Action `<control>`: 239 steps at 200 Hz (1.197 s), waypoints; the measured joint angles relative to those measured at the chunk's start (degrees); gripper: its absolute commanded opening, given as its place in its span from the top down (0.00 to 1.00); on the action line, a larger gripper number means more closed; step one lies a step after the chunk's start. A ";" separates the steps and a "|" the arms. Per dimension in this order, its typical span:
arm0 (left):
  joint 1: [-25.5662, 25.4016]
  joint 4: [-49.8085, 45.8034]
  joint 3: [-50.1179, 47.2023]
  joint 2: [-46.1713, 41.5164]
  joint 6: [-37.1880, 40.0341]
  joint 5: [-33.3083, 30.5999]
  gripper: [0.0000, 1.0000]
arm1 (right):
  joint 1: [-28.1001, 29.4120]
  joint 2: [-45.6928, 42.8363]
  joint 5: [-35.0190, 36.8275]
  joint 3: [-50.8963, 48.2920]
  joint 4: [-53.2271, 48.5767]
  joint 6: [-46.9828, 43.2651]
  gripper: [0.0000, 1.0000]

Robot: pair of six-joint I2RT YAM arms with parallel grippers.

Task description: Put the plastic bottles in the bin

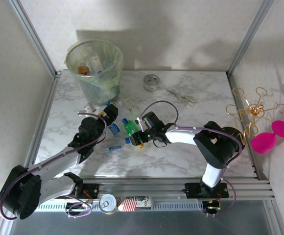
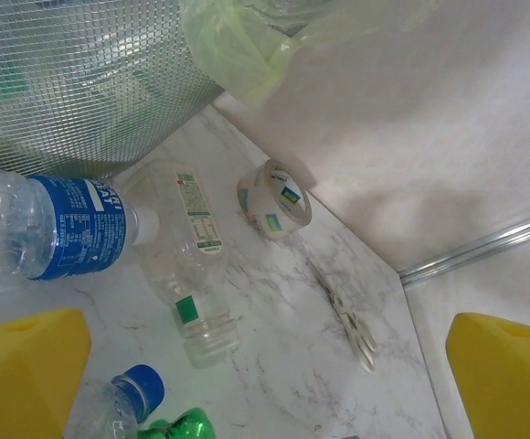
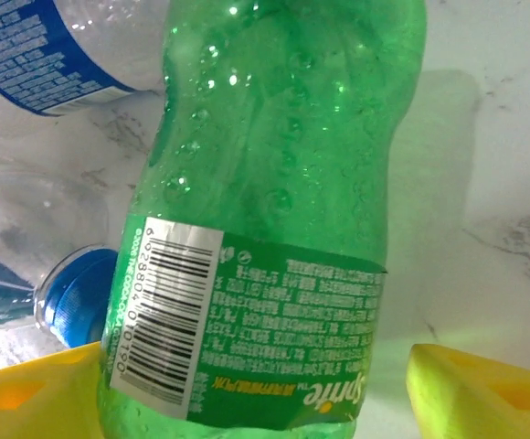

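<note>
A green Sprite bottle (image 3: pixel 283 183) lies on the marble table between the yellow fingers (image 3: pixel 484 393) of my right gripper (image 3: pixel 256 402). The jaws stand open, with a gap on the right side of the bottle. Beside it lie a blue-labelled clear bottle (image 3: pixel 55 46) and a blue-capped one (image 3: pixel 73 297). From above, the right gripper (image 1: pixel 134 139) sits at the green bottle (image 1: pixel 130 128). My left gripper (image 1: pixel 111 111) is wide open and holds nothing, in front of the bin (image 1: pixel 94 68). Ahead of it lie a blue-labelled bottle (image 2: pixel 64 229) and a clear capless bottle (image 2: pixel 187 274). The bin holds several bottles.
A tape roll (image 1: pixel 152 82) and scissors (image 1: pixel 183 98) lie at the back of the table. More bottles (image 1: pixel 113 147) are scattered between the arms. Gold wire and pink discs (image 1: pixel 259 122) sit off the right edge. A can (image 1: pixel 107 203) stands by the near rail.
</note>
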 measured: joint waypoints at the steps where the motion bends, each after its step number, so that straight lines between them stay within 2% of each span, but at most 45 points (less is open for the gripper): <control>1: 0.00 0.00 0.00 0.00 0.00 0.00 0.00 | 0.00 0.00 0.02 0.02 0.00 0.02 0.22; 48: 0.00 0.07 -0.17 -1.38 -0.04 -0.48 0.00 | 0.00 1.27 1.62 0.83 0.50 -0.20 0.27; 76: 0.00 0.07 -0.20 -1.38 -0.22 -0.42 0.00 | 0.00 2.43 2.47 1.01 1.07 -0.79 0.37; 117: 0.00 0.79 -0.20 -1.20 -1.70 0.79 0.00 | 0.00 1.38 3.30 -0.24 3.76 -1.86 0.45; 181: -2.16 4.70 0.48 3.28 -4.96 5.86 0.00 | 0.00 -11.10 6.49 -3.91 9.27 -6.34 0.46; 239: -5.79 6.88 6.29 8.90 -4.98 7.89 0.01 | 0.00 -15.54 3.52 -4.59 16.63 -7.76 0.47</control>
